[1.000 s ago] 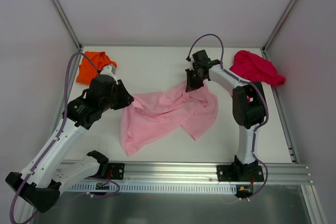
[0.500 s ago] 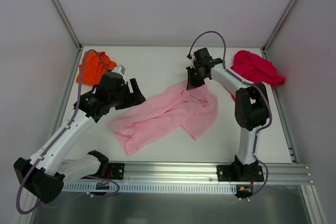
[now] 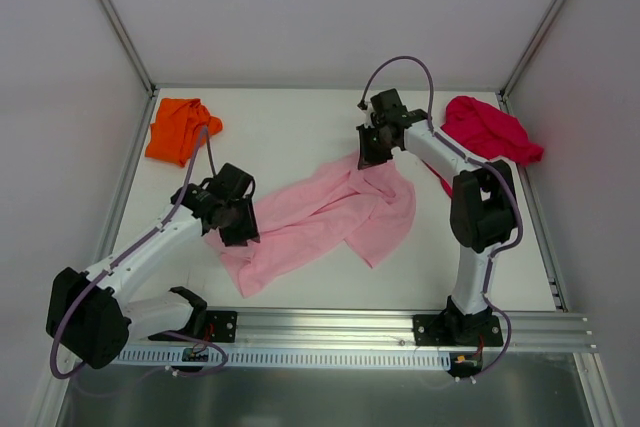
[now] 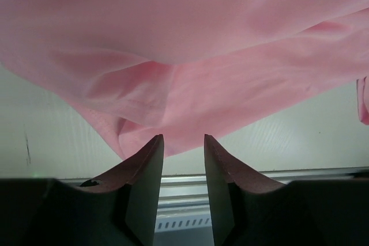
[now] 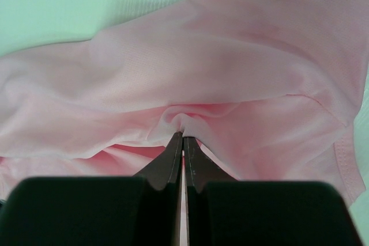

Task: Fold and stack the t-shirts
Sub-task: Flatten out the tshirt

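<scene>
- Since a second ago the pink t-shirt [image 3: 330,212] has slumped at its left end into a rumpled diagonal band at mid-table. The left gripper [image 4: 183,137] has swung inward and nearer, onto the band's left edge.
- That gripper's jaws stand partly apart with nothing between them, and the hem lies just beyond the tips.
- The right gripper [image 5: 183,135] is clamped tight on a puckered fold at the shirt's far edge.
- Risk: closing now could catch only one layer or miss the hem, so the cloth would twist instead of spreading.
- Risk: a left-side pull against the right's small pinch could tug that fold free.
- The orange t-shirt [image 3: 178,129] and crimson t-shirt [image 3: 490,127] lie bunched and unfolded in the far corners of the table [image 3: 290,117], well apart from any drag.
</scene>
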Available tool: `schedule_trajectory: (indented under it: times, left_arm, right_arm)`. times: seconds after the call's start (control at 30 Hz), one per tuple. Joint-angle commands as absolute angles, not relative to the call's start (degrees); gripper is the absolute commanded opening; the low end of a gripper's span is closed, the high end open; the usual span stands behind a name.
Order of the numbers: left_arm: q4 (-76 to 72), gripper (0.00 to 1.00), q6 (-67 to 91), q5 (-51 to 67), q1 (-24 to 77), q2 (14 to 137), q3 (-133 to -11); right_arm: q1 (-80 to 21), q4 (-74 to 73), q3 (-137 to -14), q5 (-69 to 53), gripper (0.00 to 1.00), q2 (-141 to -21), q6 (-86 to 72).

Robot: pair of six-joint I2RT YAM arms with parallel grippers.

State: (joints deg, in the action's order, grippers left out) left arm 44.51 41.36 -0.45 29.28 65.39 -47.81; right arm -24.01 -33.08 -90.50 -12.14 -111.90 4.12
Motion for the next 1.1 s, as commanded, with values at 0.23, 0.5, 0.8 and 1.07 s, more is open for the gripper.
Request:
schedule_trajectory:
  times: [0.23,0.5,0.8,1.07]
  left_arm:
    - [48.9,0.35,43.5,-3.7,30.8,66.6,-43.0]
    - [46.5,0.34,43.5,-5.4,31.6,71.2,-41.9]
    - [45.5,0.38,44.6,-9.5,32.2,70.6,-44.4]
    - [43.3,0.52,43.9,-10.9,32.3,71.6,-46.8]
  right_arm:
    - [-23.6,-33.9,-91.1,-11.4,0.01,-108.3,5.1]
    - [-23.6,-34.5,-91.5,-11.4,0.01,-107.1,5.7]
    - [-23.6,-33.8,-90.4,-13.4,0.01,-106.7,5.8]
    - [-23.6,-33.7,-90.3,-14.6,0.01,-107.1,5.7]
